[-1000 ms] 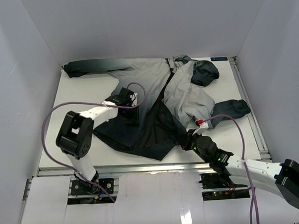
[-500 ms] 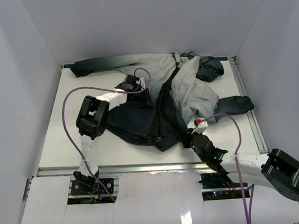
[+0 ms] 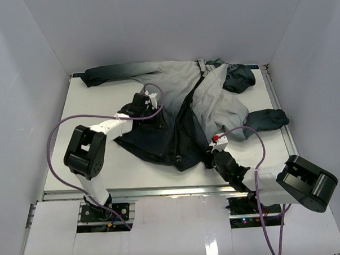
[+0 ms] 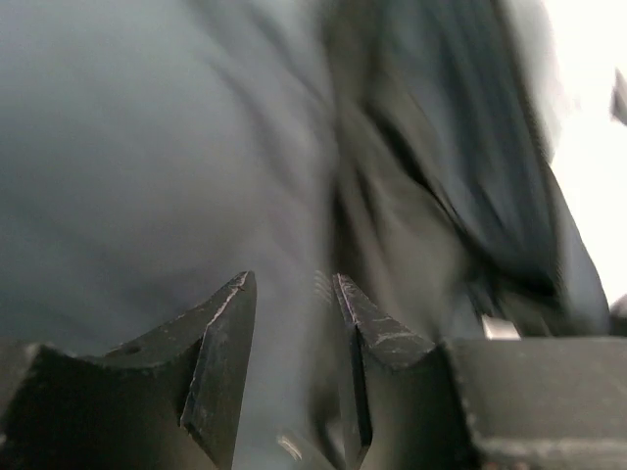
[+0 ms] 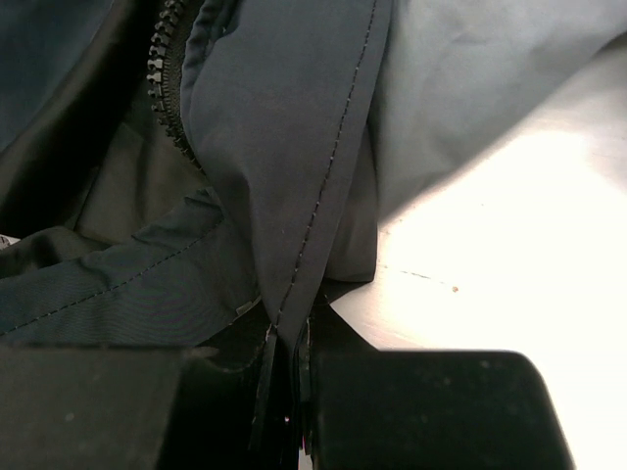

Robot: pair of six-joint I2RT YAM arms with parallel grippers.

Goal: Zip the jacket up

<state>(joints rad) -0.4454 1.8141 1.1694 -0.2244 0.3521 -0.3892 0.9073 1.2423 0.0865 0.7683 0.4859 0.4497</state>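
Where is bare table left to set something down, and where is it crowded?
Bare table lies left of the jacket, below its far-left sleeve; a strip runs between the hem and the near edge; a patch sits nearside of the right cuff. The centre is crowded: the left pincer and right pincer are both at the fabric.

White table [image 3: 155,174], plain white walls [image 3: 154,26]
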